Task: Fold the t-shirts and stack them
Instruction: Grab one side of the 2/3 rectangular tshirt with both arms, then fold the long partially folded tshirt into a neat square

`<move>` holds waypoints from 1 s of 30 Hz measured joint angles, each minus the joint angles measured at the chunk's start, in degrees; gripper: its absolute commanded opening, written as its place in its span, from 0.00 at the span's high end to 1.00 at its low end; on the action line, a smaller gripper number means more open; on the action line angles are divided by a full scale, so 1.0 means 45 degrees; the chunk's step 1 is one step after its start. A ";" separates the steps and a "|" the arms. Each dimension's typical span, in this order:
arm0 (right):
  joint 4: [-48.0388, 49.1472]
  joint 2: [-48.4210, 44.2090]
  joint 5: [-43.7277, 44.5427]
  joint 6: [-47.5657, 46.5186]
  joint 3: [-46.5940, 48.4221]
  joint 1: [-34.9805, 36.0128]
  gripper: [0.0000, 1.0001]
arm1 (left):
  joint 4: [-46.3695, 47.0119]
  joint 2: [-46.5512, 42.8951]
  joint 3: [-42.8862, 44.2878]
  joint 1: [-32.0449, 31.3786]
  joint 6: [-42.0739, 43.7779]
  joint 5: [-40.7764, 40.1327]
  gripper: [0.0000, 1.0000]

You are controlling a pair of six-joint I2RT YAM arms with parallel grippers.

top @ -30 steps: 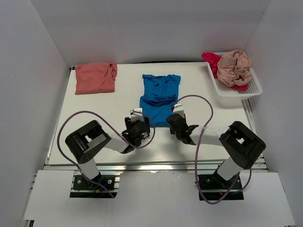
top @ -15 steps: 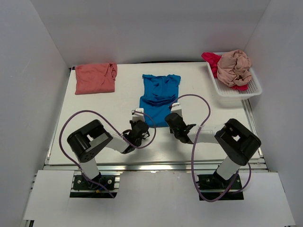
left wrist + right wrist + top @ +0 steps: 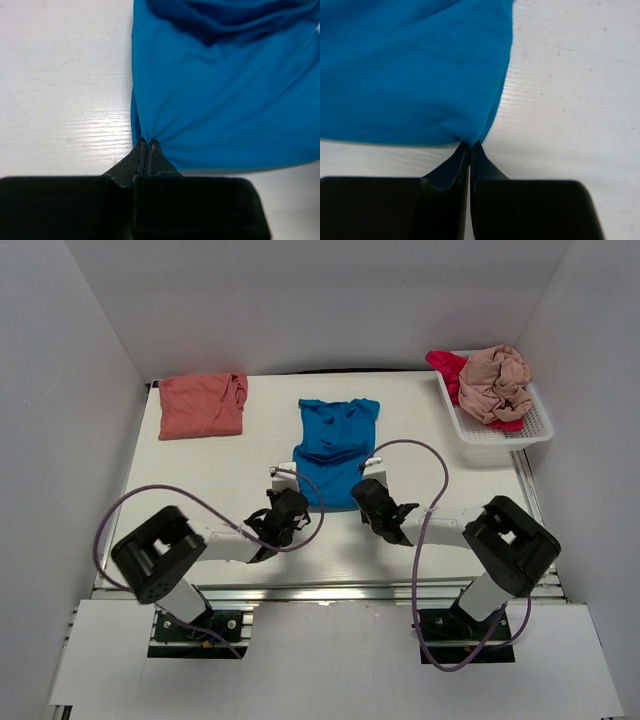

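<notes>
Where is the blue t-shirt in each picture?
Top camera: the blue t-shirt lies in the middle of the table.
Left wrist: it fills the upper right; the left gripper pinches its near left corner.
Right wrist: it fills the upper left; the right gripper pinches its near right corner.
Shared landmark: the white table.

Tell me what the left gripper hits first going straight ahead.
The blue shirt: the left gripper is shut on its near corner, so it would likely just bunch that cloth forward.
</notes>
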 measured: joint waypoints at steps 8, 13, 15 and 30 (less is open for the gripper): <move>-0.1239 -0.2861 0.0029 0.0151 -0.0461 0.0364 1.00 | -0.2710 -0.4503 -0.0180 -0.0121 -0.0593 -0.0243 1.00; -0.2370 -0.5479 0.0214 0.0248 -0.0457 0.0913 1.00 | -0.4371 -0.5945 -0.0141 -0.0379 -0.1044 -0.0573 1.00; -0.2895 -0.6402 0.0243 0.0311 -0.0457 0.1054 1.00 | -0.4852 -0.6237 -0.0112 -0.0505 -0.1219 -0.0597 1.00; -0.5289 -0.8218 0.0821 0.0957 -0.0393 0.2059 1.00 | -0.8170 -0.6975 0.2093 -0.1719 -0.1812 -0.1744 1.00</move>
